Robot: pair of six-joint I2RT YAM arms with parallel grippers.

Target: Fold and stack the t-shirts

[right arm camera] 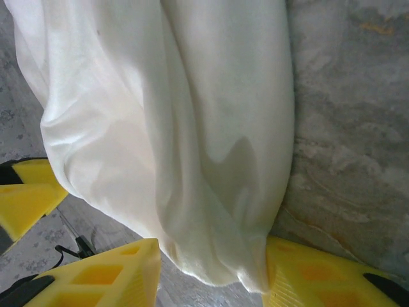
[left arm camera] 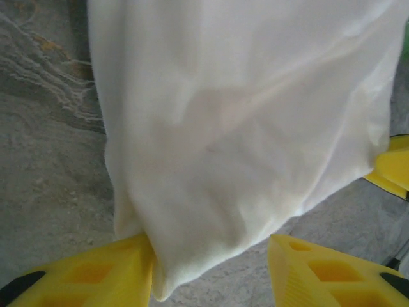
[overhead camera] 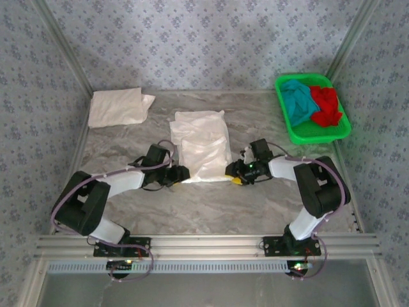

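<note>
A white t-shirt (overhead camera: 199,144), folded into a rough rectangle, lies in the middle of the table; no print shows on it. My left gripper (overhead camera: 181,174) sits at its near left corner and my right gripper (overhead camera: 231,173) at its near right corner. In the left wrist view the shirt (left arm camera: 243,121) hangs between my open left gripper (left arm camera: 211,256), touching the left finger (left arm camera: 108,272). The right wrist view shows the shirt's corner (right arm camera: 192,147) between my open right gripper (right arm camera: 212,256). Another white t-shirt (overhead camera: 118,105) lies folded at the back left. A teal t-shirt (overhead camera: 299,102) and a red t-shirt (overhead camera: 327,105) lie crumpled.
The teal and red shirts sit in a green plastic basket (overhead camera: 319,134) at the back right. The marble-patterned table (overhead camera: 211,204) is bare between the shirt and the arm bases. Patterned walls close in the left, back and right sides.
</note>
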